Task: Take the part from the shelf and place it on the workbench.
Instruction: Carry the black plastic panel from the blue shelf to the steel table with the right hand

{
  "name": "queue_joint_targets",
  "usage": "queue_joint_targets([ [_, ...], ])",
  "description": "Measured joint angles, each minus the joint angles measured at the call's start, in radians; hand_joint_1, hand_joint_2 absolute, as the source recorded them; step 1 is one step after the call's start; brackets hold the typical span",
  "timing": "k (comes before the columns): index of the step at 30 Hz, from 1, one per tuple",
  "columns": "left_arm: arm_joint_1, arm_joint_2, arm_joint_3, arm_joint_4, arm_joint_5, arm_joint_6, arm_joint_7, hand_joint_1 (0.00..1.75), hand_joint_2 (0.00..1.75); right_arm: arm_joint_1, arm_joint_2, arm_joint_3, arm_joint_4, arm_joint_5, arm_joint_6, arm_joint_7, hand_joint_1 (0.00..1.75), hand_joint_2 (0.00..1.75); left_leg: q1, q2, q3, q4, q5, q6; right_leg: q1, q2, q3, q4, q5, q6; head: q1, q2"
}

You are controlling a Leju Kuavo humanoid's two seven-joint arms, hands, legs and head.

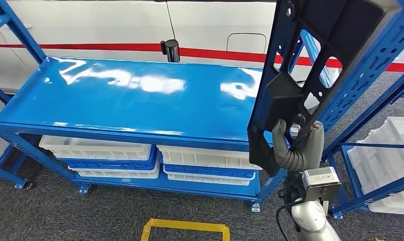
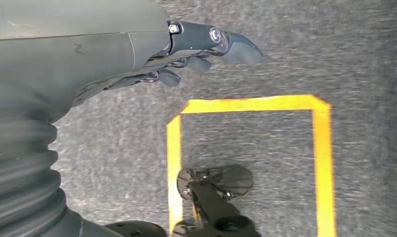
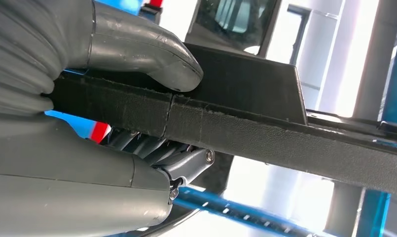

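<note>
We see the left hand (image 2: 186, 54) hanging empty over the grey floor (image 2: 334, 49) with fingers loosely curled but apart, blue shelf (image 1: 129, 95) ahead, and the right hand (image 1: 290, 148) clamped on the black part's (image 1: 310, 60) lower edge, held upright at the shelf's right end.

Workshop or warehouse: blue steel racking (image 1: 124, 100), stacked plastic crates (image 1: 104, 150) (white, blue), yellow floor marking (image 1: 184, 228).
</note>
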Motion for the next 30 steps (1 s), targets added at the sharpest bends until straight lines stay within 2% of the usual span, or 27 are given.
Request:
queue_joint_targets([
  [1, 0.004, 0.000, 0.002, 0.000, 0.000, 0.002, 0.007, 0.00, 1.75, 0.014, 0.000, -0.001, -0.003, -0.001, -0.002, -0.002, 1.75, 1.75, 0.003, 0.000, -0.015, 0.058, -0.030, -0.006, 0.000, 0.000, -0.007, 0.002, 0.005, 0.001, 0.000, 0.000],
  [2, 0.007, 0.000, 0.005, 0.001, 0.001, 0.003, 0.012, 0.00, 1.75, 0.025, 0.000, -0.002, -0.005, -0.002, -0.002, -0.004, 1.75, 1.75, 0.007, 0.000, -0.019, 0.093, -0.042, -0.011, -0.001, 0.000, -0.015, 0.004, 0.009, 0.002, 0.000, 0.000],
  [3, 0.010, 0.000, 0.007, 0.001, 0.002, 0.004, 0.014, 0.00, 1.75, 0.035, 0.000, -0.002, -0.006, -0.004, -0.002, -0.004, 1.75, 1.75, 0.010, 0.000, -0.007, 0.094, -0.036, -0.015, -0.002, 0.000, -0.022, 0.007, 0.013, 0.005, -0.001, 0.000],
  [4, 0.012, 0.000, 0.010, 0.001, 0.004, 0.004, 0.014, 0.00, 1.75, 0.042, 0.001, -0.002, -0.007, -0.006, -0.001, -0.004, 1.75, 1.75, 0.015, 0.000, 0.026, 0.054, -0.014, -0.019, -0.005, 0.000, -0.028, 0.011, 0.015, 0.008, -0.001, 0.000],
  [6, 0.013, -0.001, 0.013, 0.001, 0.007, 0.000, 0.011, 0.00, 1.75, 0.052, 0.001, -0.002, -0.011, -0.008, 0.000, -0.005, 1.75, 1.75, 0.021, -0.002, 0.112, -0.074, 0.026, -0.025, -0.007, 0.001, -0.039, 0.021, 0.019, 0.015, -0.001, 0.000],
  [7, 0.013, -0.002, 0.014, 0.001, 0.007, -0.002, 0.009, 0.00, 1.75, 0.054, 0.001, -0.002, -0.014, -0.009, 0.001, -0.005, 1.75, 1.75, 0.021, -0.005, 0.140, -0.119, 0.039, -0.023, -0.006, 0.001, -0.044, 0.025, 0.021, 0.020, 0.000, 0.000],
  [8, 0.013, -0.003, 0.014, 0.001, 0.007, -0.003, 0.008, 0.00, 1.75, 0.056, 0.002, -0.003, -0.017, -0.010, 0.001, -0.006, 1.75, 1.75, 0.019, -0.009, 0.150, -0.141, 0.041, -0.017, -0.004, 0.002, -0.049, 0.029, 0.024, 0.027, 0.000, 0.000],
  [11, 0.014, -0.005, 0.017, 0.001, 0.001, -0.009, 0.007, 0.00, 1.75, 0.066, 0.003, -0.004, -0.026, -0.011, 0.000, -0.008, 1.75, 1.75, 0.014, -0.010, 0.134, -0.147, 0.052, 0.011, -0.002, 0.004, -0.061, 0.028, 0.035, 0.051, 0.003, 0.000],
  [12, 0.014, -0.007, 0.017, 0.001, -0.005, -0.012, 0.007, 0.00, 1.75, 0.071, 0.005, -0.005, -0.031, -0.012, -0.002, -0.011, 1.75, 1.75, 0.014, -0.009, 0.127, -0.150, 0.059, 0.022, -0.003, 0.004, -0.071, 0.038, 0.027, 0.053, 0.004, 0.000],
  [13, 0.014, -0.009, 0.017, 0.001, -0.014, -0.014, 0.009, 0.00, 1.75, 0.076, 0.006, -0.006, -0.036, -0.015, -0.004, -0.015, 1.75, 1.75, 0.014, -0.008, 0.119, -0.153, 0.068, 0.033, -0.003, 0.004, -0.086, 0.067, 0.004, 0.050, 0.005, 0.000],
  [14, 0.014, -0.011, 0.016, 0.001, -0.025, -0.014, 0.013, 0.00, 1.75, 0.082, 0.008, -0.007, -0.043, -0.020, -0.006, -0.020, 1.75, 1.75, 0.013, -0.006, 0.109, -0.153, 0.077, 0.041, -0.004, 0.004, -0.110, 0.119, -0.031, 0.043, 0.007, 0.000],
  [16, 0.014, -0.017, 0.012, 0.001, -0.044, -0.010, 0.022, 0.00, 1.75, 0.095, 0.015, -0.012, -0.058, -0.031, -0.015, -0.028, 1.75, 1.75, 0.009, -0.006, 0.086, -0.153, 0.093, 0.050, -0.003, 0.004, -0.158, 0.254, -0.105, 0.033, 0.009, 0.000],
  [17, 0.015, -0.020, 0.010, 0.001, -0.051, -0.007, 0.026, 0.00, 1.75, 0.102, 0.019, -0.015, -0.066, -0.032, -0.021, -0.029, 1.75, 1.75, 0.007, -0.005, 0.075, -0.153, 0.102, 0.051, -0.002, 0.004, -0.169, 0.302, -0.125, 0.034, 0.010, 0.000],
  [18, 0.015, -0.024, 0.009, 0.002, -0.055, -0.005, 0.029, 0.00, 1.75, 0.108, 0.023, -0.017, -0.073, -0.030, -0.026, -0.029, 1.75, 1.75, 0.006, -0.005, 0.064, -0.152, 0.110, 0.050, -0.001, 0.004, -0.162, 0.315, -0.129, 0.039, 0.010, 0.000],
  [19, 0.015, -0.027, 0.009, 0.002, -0.057, -0.004, 0.031, 0.00, 1.75, 0.113, 0.025, -0.019, -0.079, -0.027, -0.029, -0.029, 1.75, 1.75, 0.005, -0.005, 0.054, -0.152, 0.118, 0.049, 0.000, 0.004, -0.134, 0.288, -0.118, 0.046, 0.010, 0.000],
  [20, 0.014, -0.030, 0.009, 0.002, -0.058, -0.003, 0.032, 0.00, 1.75, 0.116, 0.028, -0.020, -0.084, -0.023, -0.031, -0.028, 1.75, 1.75, 0.004, -0.004, 0.046, -0.152, 0.126, 0.046, 0.001, 0.004, -0.088, 0.228, -0.101, 0.051, 0.010, 0.000],
  [22, 0.014, -0.034, 0.008, 0.002, -0.059, -0.006, 0.033, 0.00, 1.75, 0.117, 0.032, -0.020, -0.095, -0.018, -0.031, -0.023, 1.75, 1.75, 0.002, -0.004, 0.033, -0.152, 0.142, 0.038, 0.007, 0.004, 0.019, 0.080, -0.079, 0.051, 0.009, 0.000],
  [23, 0.014, -0.035, 0.008, 0.002, -0.060, -0.009, 0.033, 0.00, 1.75, 0.117, 0.034, -0.020, -0.099, -0.014, -0.031, -0.019, 1.75, 1.75, 0.001, -0.004, 0.030, -0.153, 0.150, 0.033, 0.010, 0.003, 0.049, 0.031, -0.075, 0.047, 0.010, 0.000],
  [24, 0.014, -0.036, 0.008, 0.002, -0.058, -0.014, 0.033, 0.00, 1.75, 0.116, 0.035, -0.020, -0.101, -0.010, -0.030, -0.012, 1.75, 1.75, 0.001, -0.004, 0.029, -0.155, 0.157, 0.026, 0.013, 0.004, 0.061, 0.008, -0.075, 0.042, 0.010, 0.000],
  [25, 0.014, -0.037, 0.008, 0.002, -0.056, -0.017, 0.034, 0.00, 1.75, 0.114, 0.036, -0.020, -0.102, -0.006, -0.028, -0.004, 1.75, 1.75, 0.001, -0.003, 0.029, -0.158, 0.165, 0.019, 0.016, 0.004, 0.056, 0.007, -0.070, 0.038, 0.010, 0.000],
  [26, 0.014, -0.037, 0.008, 0.003, -0.053, -0.020, 0.035, 0.00, 1.75, 0.111, 0.037, -0.019, -0.102, -0.001, -0.025, 0.004, 1.75, 1.75, 0.002, -0.003, 0.029, -0.160, 0.170, 0.012, 0.012, 0.004, 0.049, 0.003, -0.063, 0.031, 0.012, 0.000],
  [27, 0.014, -0.037, 0.009, 0.003, -0.050, -0.021, 0.037, 0.00, 1.75, 0.107, 0.038, -0.019, -0.101, 0.003, -0.023, 0.011, 1.75, 1.75, 0.004, -0.003, 0.026, -0.157, 0.163, 0.006, 0.008, 0.004, 0.045, 0.002, -0.055, 0.023, 0.011, 0.000],
  [28, 0.014, -0.037, 0.009, 0.003, -0.048, -0.022, 0.038, 0.00, 1.75, 0.102, 0.040, -0.019, -0.101, 0.006, -0.021, 0.015, 1.75, 1.75, 0.005, -0.002, 0.018, -0.138, 0.137, 0.001, 0.004, 0.003, 0.039, -0.001, -0.046, 0.014, 0.011, 0.000],
  [30, 0.014, -0.038, 0.009, 0.003, -0.046, -0.022, 0.040, 0.00, 1.75, 0.096, 0.044, -0.018, -0.099, 0.009, -0.020, 0.019, 1.75, 1.75, 0.007, -0.002, -0.011, -0.043, 0.043, -0.006, 0.000, 0.001, 0.025, -0.003, -0.027, 0.002, 0.009, 0.000],
])
